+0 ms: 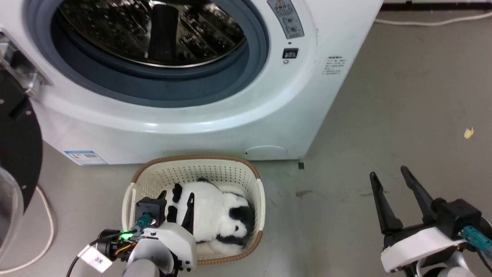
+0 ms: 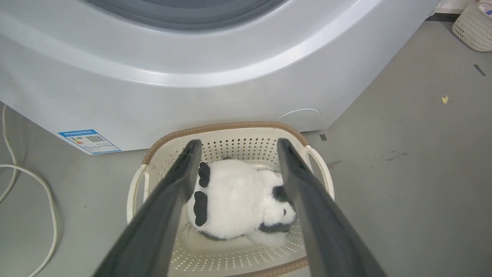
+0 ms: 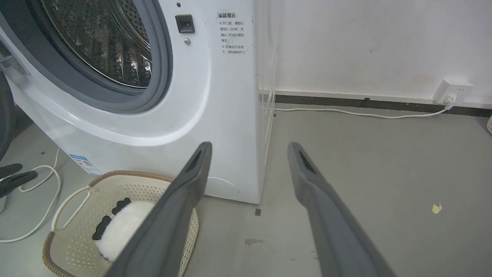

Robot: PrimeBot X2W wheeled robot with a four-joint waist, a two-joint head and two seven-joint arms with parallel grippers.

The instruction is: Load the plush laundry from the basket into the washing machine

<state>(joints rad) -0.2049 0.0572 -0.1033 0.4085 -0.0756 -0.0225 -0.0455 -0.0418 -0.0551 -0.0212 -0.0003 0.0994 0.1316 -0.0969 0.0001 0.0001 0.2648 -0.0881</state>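
Pick-up step, it seems: left gripper point(image 2: 238, 143), spread wide, hovers over the panda point(image 2: 234, 200) in the basket point(image 2: 226, 127); next it should lower and clamp

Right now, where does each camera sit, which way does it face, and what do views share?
Head view: on the head, looking down at washing machine, basket, panda; left gripper over basket, right gripper over floor.
Left wrist view: looks down between its open fingers at the panda.
Right wrist view: faces the machine's corner past its open fingers.
All share the basket.
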